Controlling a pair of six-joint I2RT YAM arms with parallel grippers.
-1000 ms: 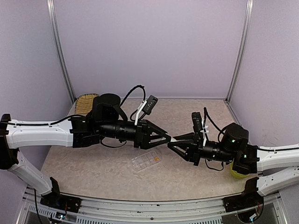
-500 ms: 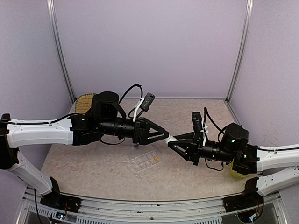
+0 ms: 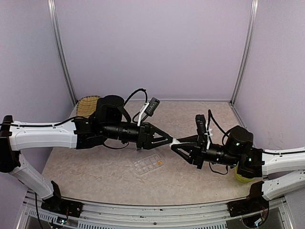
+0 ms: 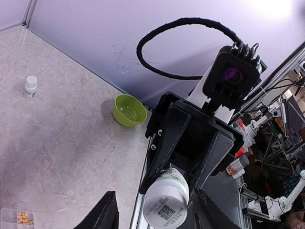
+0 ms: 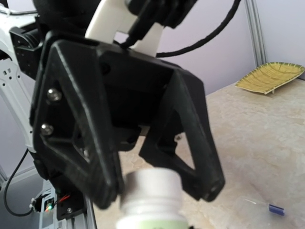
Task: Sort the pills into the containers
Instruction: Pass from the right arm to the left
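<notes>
Pills (image 3: 159, 162), orange specks too tiny to count, sit at one end inside the single clear organizer box (image 3: 148, 165), which lies on the table (image 3: 95, 176) under two raised arms. Right gripper (image 4: 170, 186) has its jaws clamped on one white bottle (image 4: 165, 202). Left gripper (image 5: 162, 191) has its jaws flanking the cap (image 5: 152, 183), grip unclear. A second bottle (image 4: 30, 87) stands apart. Pills look light and prone to rolling: pour, don't pinch.

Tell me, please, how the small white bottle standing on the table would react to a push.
The small white bottle stands upright, taller than wide, so a push near its cap would probably tip it. Once down, its round body could roll across the smooth tabletop. Probably light plastic.
</notes>
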